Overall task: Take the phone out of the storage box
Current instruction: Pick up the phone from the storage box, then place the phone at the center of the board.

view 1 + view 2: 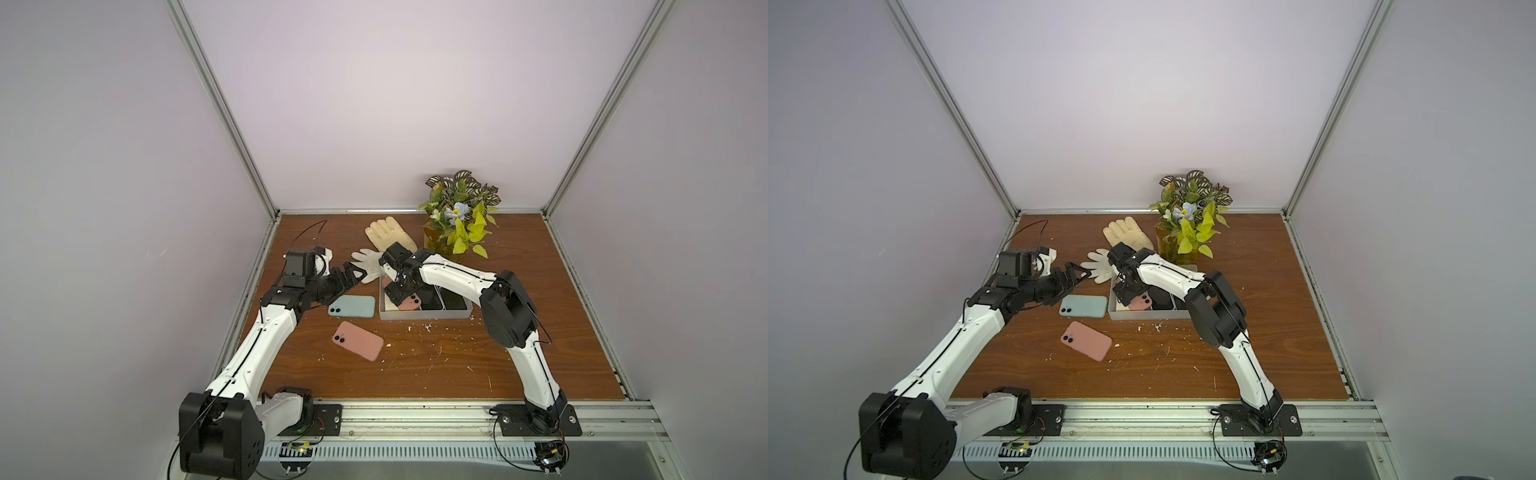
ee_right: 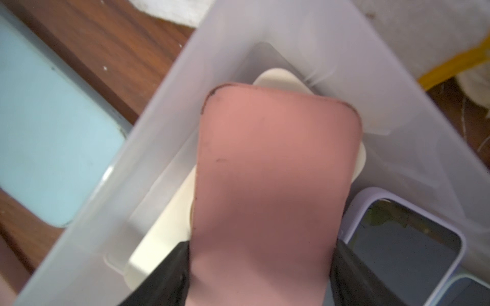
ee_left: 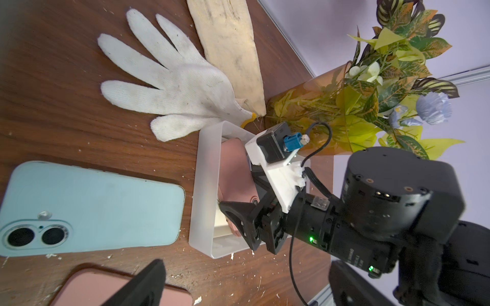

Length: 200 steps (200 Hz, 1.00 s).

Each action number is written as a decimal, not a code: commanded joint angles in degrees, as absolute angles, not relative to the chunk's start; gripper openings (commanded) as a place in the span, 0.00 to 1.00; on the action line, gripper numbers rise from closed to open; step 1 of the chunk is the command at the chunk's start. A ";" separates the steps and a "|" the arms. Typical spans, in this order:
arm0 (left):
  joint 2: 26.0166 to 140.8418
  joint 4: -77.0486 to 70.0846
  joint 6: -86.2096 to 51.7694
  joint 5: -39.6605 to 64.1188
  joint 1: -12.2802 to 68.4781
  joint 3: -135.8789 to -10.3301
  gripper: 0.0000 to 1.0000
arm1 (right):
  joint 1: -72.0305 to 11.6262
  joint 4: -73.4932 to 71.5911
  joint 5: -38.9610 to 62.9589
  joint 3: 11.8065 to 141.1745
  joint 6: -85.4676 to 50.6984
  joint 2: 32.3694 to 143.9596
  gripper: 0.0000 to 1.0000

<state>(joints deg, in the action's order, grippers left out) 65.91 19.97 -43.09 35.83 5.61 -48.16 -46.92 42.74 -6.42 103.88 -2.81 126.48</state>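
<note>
The pink phone point(image 2: 265, 185) was found back-up inside the storage box point(image 2: 159, 127), resting on a cream item point(image 2: 159, 238) and clasped between the right jaws, with one black finger point(image 2: 164, 278) pressed against each long edge. Just outside one of those jaws, a lilac-cased phone point(image 2: 405, 246) lay screen-up in the same box. The step in hand was judged to be the grasp, with the lift not yet begun. A straight rise clear of the low wall was called for next, then a carry out to the tabletop point(image 1: 457, 365), where a blue phone point(image 1: 352, 306) and a second pink phone point(image 1: 358, 339) were already laid. The left jaws were spread wide and empty near a white glove point(image 1: 368, 262).
</note>
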 commanded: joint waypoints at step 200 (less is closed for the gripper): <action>84.96 -0.64 -44.39 63.63 13.88 -53.69 0.89 | -47.86 42.10 12.39 88.33 10.06 91.95 0.56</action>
<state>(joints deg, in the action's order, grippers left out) 83.81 2.59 -43.99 59.44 12.10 -52.25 -47.16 44.40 8.54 87.90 8.86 94.89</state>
